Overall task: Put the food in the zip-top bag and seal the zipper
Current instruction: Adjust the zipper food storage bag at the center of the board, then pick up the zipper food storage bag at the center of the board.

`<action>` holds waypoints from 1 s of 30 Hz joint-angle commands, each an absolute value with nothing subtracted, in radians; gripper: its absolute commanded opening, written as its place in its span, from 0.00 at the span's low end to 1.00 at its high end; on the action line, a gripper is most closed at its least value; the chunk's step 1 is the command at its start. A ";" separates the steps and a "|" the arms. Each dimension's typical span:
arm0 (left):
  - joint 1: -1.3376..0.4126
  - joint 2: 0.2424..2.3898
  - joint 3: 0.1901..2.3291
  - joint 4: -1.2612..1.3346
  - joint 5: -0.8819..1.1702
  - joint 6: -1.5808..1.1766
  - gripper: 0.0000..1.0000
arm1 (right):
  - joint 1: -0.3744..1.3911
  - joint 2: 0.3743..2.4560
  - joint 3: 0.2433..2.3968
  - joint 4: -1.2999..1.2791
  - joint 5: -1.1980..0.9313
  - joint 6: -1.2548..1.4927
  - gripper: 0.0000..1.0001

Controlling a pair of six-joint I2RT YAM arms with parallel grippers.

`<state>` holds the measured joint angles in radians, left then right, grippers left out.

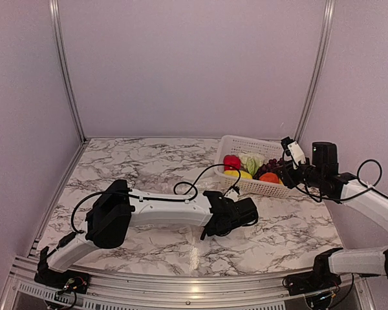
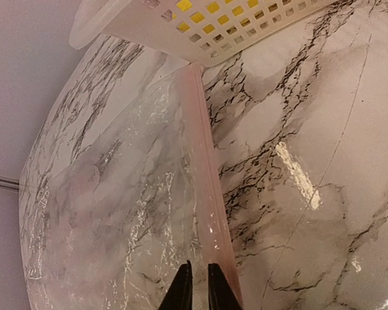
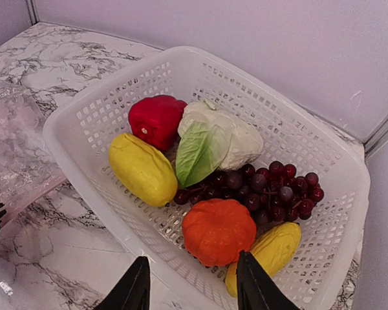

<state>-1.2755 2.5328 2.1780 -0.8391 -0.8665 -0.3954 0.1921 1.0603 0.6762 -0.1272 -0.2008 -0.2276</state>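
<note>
Marble-veined surface (image 1: 149,161), walled by pale panels along the left, far and right edges, with a metal rail along the near edge. Open marble over the left half, out to the far-left corner. Tighter room on the right half, taken up by both arms and the goods.

White perforated basket (image 3: 310,129) toward the far-right corner, angled, just short of the right edge.

Zip-top bag (image 2: 116,194) flat on the surface, just beside the basket on the side facing the left edge, one corner reaching the basket wall. Clear, crinkled, glinting, marble veins showing through. Zipper (image 2: 207,181) as a straight, faintly pink strip along the bag's edge. Cannot tell whether sealed.

Food all inside the basket: cauliflower (image 3: 226,135) with a green leaf in the middle, yellow piece (image 3: 142,169) and red pepper (image 3: 156,119) beside it, grape bunch (image 3: 271,187) behind an orange piece (image 3: 218,230), a second yellow piece (image 3: 271,248) against the wall.

Left end effector (image 2: 195,287) low over the bag, next to the zipper, narrowed to a thin slit, nothing seen between the tips. Right end effector (image 3: 191,284) above the basket's rim, partly open, holding nothing.
</note>
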 commanded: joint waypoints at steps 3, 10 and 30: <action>-1.225 2.421 2.062 -0.863 -0.884 -0.434 0.00 | 0.186 1.062 0.673 -0.115 -0.249 -0.219 0.43; -1.220 2.232 1.864 -0.607 -0.675 -0.341 0.44 | 0.185 1.065 0.675 -0.117 -0.291 -0.229 0.43; -1.215 2.533 2.110 -0.794 -0.776 -0.446 0.66 | 0.186 1.068 0.677 -0.124 -0.316 -0.235 0.43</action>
